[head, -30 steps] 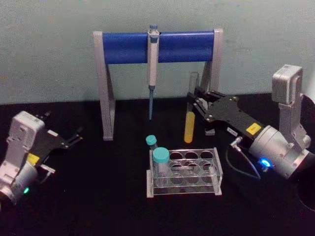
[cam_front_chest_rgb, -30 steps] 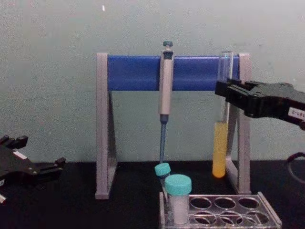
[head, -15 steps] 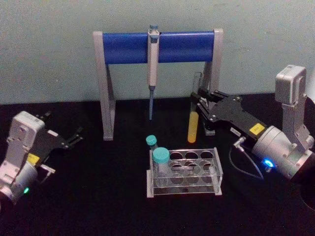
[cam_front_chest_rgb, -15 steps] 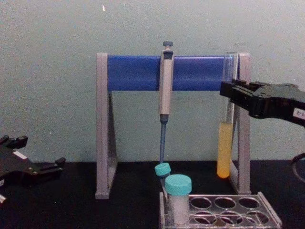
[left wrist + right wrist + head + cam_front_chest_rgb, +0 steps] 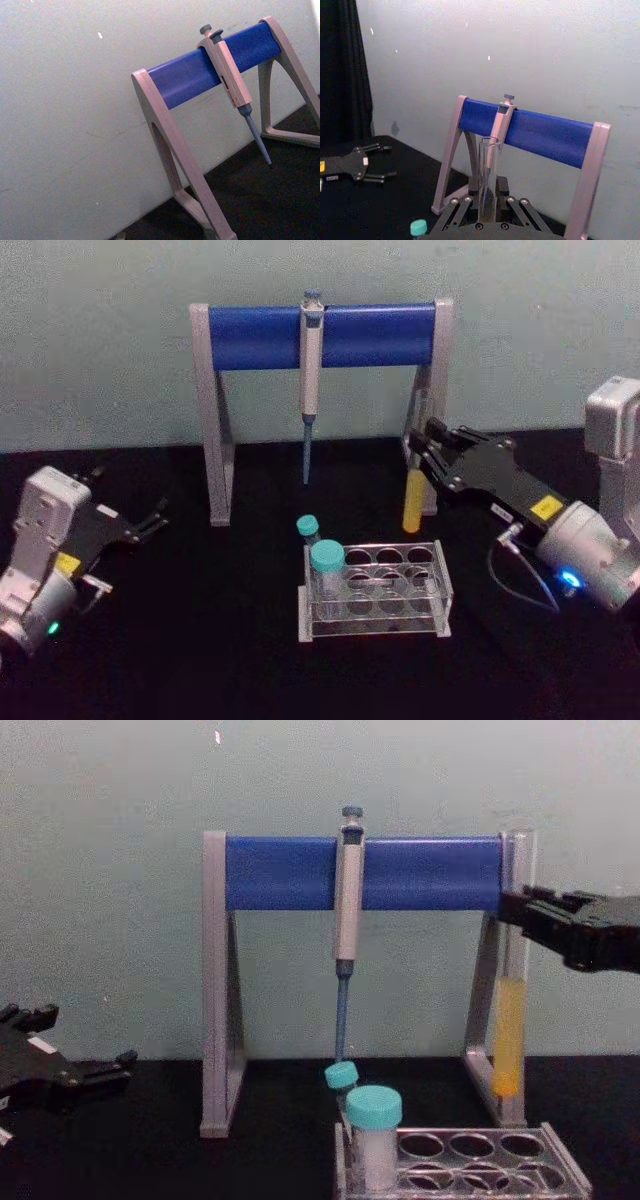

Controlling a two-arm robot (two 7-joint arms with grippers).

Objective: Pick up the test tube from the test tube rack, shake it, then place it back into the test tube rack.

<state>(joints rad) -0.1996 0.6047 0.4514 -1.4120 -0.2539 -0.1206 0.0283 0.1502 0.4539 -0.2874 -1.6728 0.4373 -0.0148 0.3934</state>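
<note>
Between the clenched fingers of the right gripper [image 5: 424, 438] the test tube [image 5: 412, 505] is held upright: thin clear glass, uncapped, yellow liquid in its lower part. It is seen lifted behind the test tube rack [image 5: 375, 592], at the right leg of the pipette stand [image 5: 260, 337]. The left gripper [image 5: 140, 515] is parked at the left, fingers spread.

The right arm reaches in from the right side, its forearm angled forward and toward the centre, with a blue indicator lit at the wrist. The right gripper [image 5: 425, 437] is held raised, its fingers closed on the upper part of the test tube [image 5: 412, 508], which hangs upright. The left arm is parked low at the left side; the left gripper [image 5: 130, 492] points forward and inward, fingers spread apart, holding nothing.
</note>
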